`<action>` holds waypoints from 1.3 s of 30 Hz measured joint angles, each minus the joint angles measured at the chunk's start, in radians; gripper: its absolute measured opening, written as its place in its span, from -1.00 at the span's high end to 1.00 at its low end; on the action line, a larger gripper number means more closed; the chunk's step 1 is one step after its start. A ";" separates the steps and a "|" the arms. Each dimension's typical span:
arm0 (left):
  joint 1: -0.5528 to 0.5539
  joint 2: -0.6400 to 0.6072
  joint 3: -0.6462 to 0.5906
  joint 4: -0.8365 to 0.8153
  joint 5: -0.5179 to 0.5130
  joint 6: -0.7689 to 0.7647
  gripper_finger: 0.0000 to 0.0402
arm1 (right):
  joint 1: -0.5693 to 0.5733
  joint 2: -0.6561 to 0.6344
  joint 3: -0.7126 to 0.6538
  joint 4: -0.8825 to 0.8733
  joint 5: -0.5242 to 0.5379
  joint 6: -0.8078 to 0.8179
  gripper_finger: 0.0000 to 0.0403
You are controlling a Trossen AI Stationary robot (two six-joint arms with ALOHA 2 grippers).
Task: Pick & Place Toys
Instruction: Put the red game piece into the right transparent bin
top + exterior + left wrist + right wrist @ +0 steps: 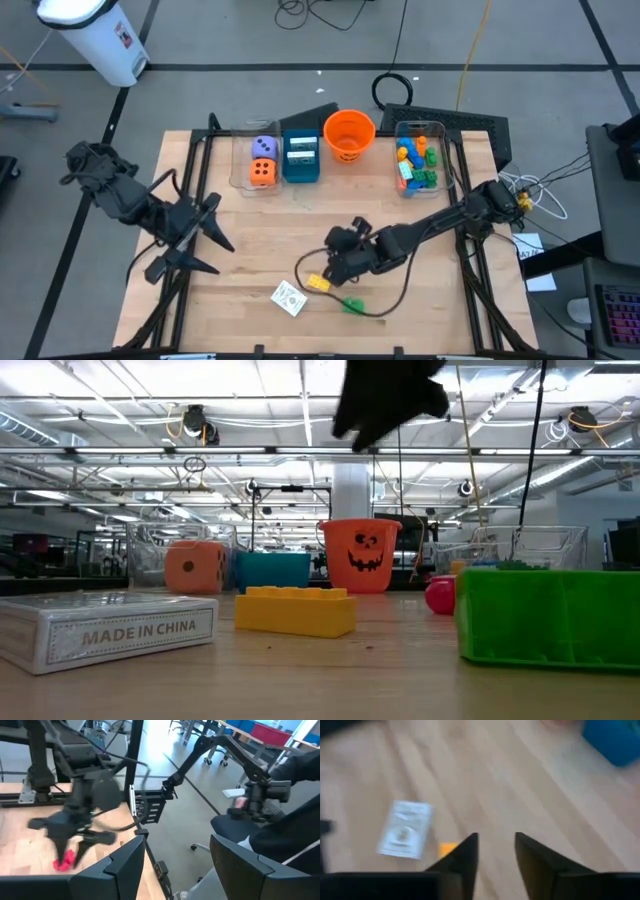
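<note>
Right gripper moves empty, jaws slightly apart, well above and to the side of the small yellow plastic brick on the wooden table, so pick step in hand, next: drop and close; left gripper parked open.

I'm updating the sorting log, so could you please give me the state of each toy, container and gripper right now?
Yellow brick: loose on table.
Green brick: loose on table.
White card box: lying flat.
Orange die and purple die: in clear bin.
Orange bucket: upright.
Right bin: holds sorted bricks.
Right gripper: open, empty, above table.
Left gripper: open, empty, at left edge.
</note>
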 joint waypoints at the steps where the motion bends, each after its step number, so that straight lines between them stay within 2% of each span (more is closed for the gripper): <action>1: -0.004 0.001 0.000 0.000 0.000 0.000 -0.17 | -0.005 0.000 0.000 -0.038 -0.004 0.017 0.24; 3: -0.009 0.002 0.000 0.003 0.000 0.000 -0.17 | -0.008 0.000 -0.009 -0.100 -0.001 0.048 0.08; 7: -0.009 0.005 0.000 0.001 0.000 -0.013 -0.17 | -0.012 -0.001 -0.104 -0.108 -0.036 0.104 -0.17; 11: -0.009 0.004 0.000 0.002 0.000 -0.015 -0.17 | -0.013 0.000 -0.211 -0.105 -0.130 0.197 -0.32; 14: -0.010 0.004 0.000 0.002 0.000 -0.015 -0.17 | -0.016 0.000 -0.279 -0.083 -0.163 0.274 -0.38; 32: -0.009 0.004 0.000 0.002 -0.001 -0.008 -0.17 | 0.031 -0.008 -0.445 -0.003 -0.190 0.454 -0.39; 39: -0.008 0.004 0.000 0.002 -0.002 -0.008 -0.17 | 0.031 -0.008 -0.450 -0.002 -0.188 0.449 -0.18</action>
